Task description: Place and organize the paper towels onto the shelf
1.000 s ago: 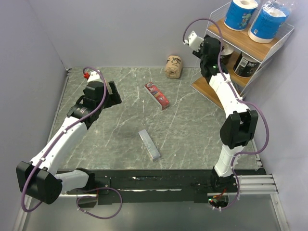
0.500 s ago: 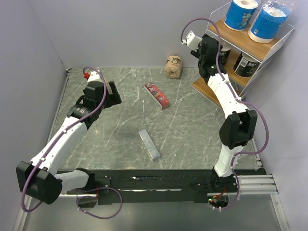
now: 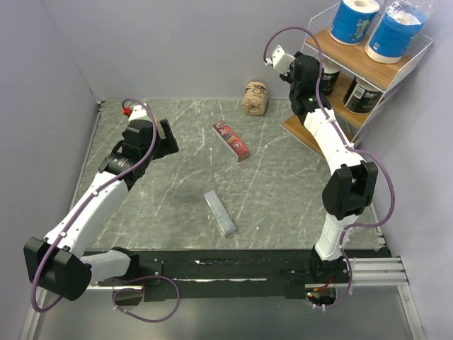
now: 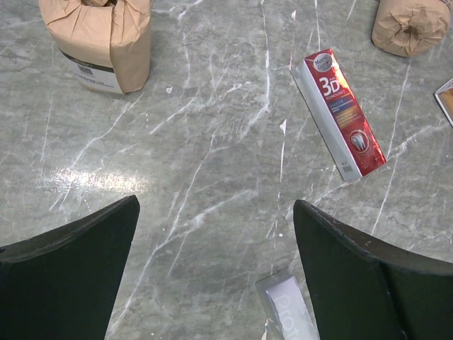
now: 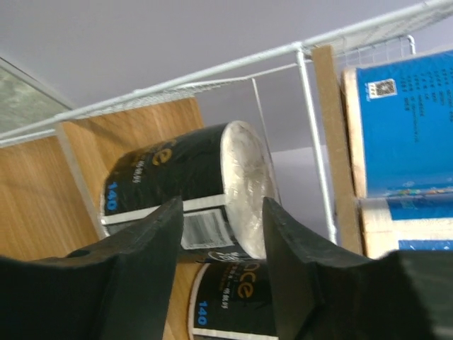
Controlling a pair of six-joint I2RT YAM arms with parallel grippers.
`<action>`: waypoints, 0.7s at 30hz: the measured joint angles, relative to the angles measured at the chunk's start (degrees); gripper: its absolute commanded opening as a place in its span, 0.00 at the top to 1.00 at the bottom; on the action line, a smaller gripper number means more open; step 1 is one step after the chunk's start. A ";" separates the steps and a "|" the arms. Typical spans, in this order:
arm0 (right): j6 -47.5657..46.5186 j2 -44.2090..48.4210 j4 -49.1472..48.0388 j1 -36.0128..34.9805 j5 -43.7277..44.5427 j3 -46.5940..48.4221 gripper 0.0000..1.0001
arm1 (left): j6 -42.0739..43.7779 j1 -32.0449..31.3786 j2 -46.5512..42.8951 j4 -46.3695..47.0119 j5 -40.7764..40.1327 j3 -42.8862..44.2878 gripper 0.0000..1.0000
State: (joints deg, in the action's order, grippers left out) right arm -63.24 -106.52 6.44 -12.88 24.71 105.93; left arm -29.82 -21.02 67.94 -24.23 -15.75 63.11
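Top external: over the last second the right arm [image 3: 333, 142] has drawn a little back toward upper centre, away from the shelf [image 3: 382, 71] at upper right. The left arm [image 3: 106, 184] has not stirred. I judge that a black roll has been let go on the middle tier and that arm is freeing itself for the next one. Counted here: two blue rolls [image 3: 354, 21] on the top tier, two black rolls [image 3: 362, 94] on the middle tier, one tan roll [image 3: 256, 98] lying on the surface [image 3: 283, 191] at upper centre, one red toothpaste box [image 3: 231, 139] and one grey bar [image 3: 219, 212]

Left wrist: the left end effector [image 4: 216, 205] is spread wide and empty above the surface. Two tan rolls show, one at upper left and one in the upper right corner, so both are yet to be shelved

Right wrist: the right end effector [image 5: 221, 205] is parted, holding nothing. Two black rolls sit beyond it at centre, and blue wrap fills the right edge
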 measured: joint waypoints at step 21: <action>2.29 -1.92 0.22 2.16 -2.27 -0.50 0.57 | 0.00 0.00 -0.74 0.00 -0.02 0.00 0.04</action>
State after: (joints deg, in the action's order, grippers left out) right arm -60.95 -108.44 6.66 -10.72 22.44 105.43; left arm -29.82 -21.02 67.20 -24.23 -15.77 63.11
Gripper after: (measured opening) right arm 0.437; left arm 0.967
